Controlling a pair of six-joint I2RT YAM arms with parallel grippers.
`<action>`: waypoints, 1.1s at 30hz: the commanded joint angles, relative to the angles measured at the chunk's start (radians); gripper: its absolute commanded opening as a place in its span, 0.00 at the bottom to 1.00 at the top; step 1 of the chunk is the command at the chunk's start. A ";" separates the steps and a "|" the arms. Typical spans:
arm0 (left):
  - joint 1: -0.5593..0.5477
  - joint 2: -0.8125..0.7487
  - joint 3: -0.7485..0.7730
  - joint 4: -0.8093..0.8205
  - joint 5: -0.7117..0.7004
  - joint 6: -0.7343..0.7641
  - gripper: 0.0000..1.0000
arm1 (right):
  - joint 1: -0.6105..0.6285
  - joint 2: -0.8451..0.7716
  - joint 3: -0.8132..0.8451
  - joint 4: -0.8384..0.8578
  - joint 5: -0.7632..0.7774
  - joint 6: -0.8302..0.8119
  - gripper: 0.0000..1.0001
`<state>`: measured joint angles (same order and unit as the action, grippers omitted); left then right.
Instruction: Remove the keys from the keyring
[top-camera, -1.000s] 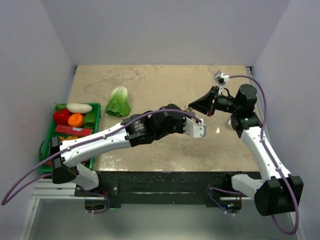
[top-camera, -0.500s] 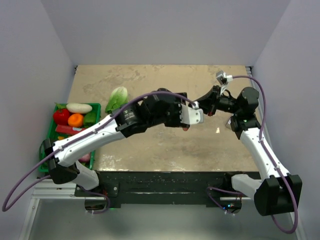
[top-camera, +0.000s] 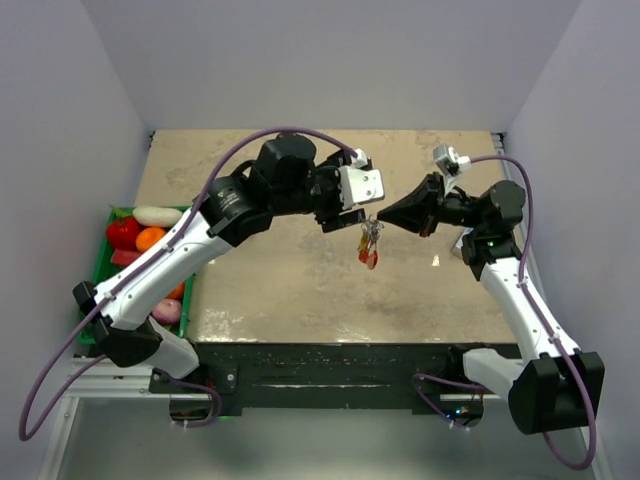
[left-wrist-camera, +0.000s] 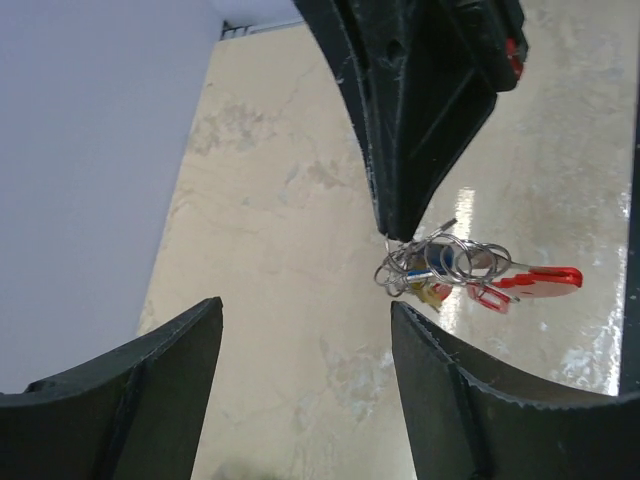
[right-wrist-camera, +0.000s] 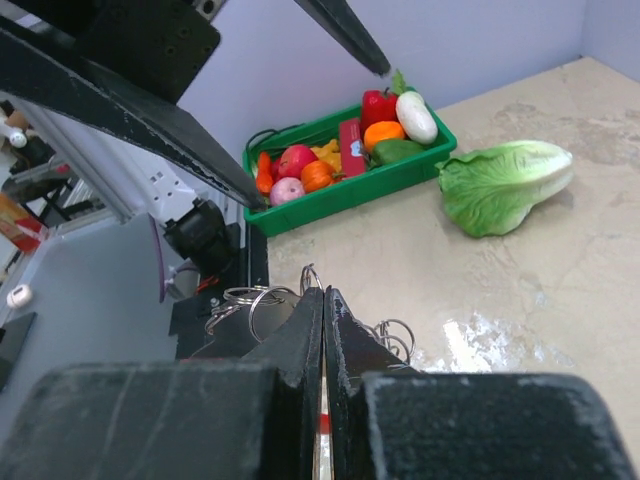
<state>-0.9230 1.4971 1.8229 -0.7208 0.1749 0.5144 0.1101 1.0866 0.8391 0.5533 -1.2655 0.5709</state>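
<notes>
Observed from above: the beige, stone-patterned table (top-camera: 300, 290) carries a green plastic basket of toy vegetables (right-wrist-camera: 350, 190) at the left edge and a pale green lettuce head (right-wrist-camera: 505, 185), both well apart from the work. The work is done in mid-air over the table's right half. The right gripper (top-camera: 388, 214) is pinched fully shut on the thin silvery metal keyring (left-wrist-camera: 450, 262), which is a cluster of several overlapping loops hanging from its fingertips. The left gripper (left-wrist-camera: 305, 310) faces it with its jaws spread wide and nothing between them. It is near the bunch but clear of it. The long red oval fob (left-wrist-camera: 540, 280) hangs to one side. The small metal keys with coloured heads (left-wrist-camera: 432, 290) bunch up under the loops, and no key has been separated. My assessment is that the left claw should close on a single key's head, not on a loop or the fob. It should then work that key round the coil to the split while the right claw holds firm. The loops look tangled, and which loop each key hangs on cannot be made out. A hasty pull could therefore drag the whole bunch out of the grip.
</notes>
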 joint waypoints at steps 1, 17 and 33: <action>0.050 0.018 0.076 -0.046 0.265 -0.062 0.68 | -0.003 -0.016 0.002 0.235 -0.035 0.087 0.00; 0.095 0.051 0.075 0.003 0.574 -0.131 0.36 | -0.004 0.004 0.058 0.312 -0.020 0.152 0.00; 0.130 0.052 0.070 0.069 0.581 -0.180 0.27 | -0.004 -0.008 0.057 0.346 -0.034 0.182 0.00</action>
<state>-0.8215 1.5753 1.8660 -0.7078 0.7250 0.3752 0.1101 1.0931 0.8486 0.8398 -1.3018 0.7353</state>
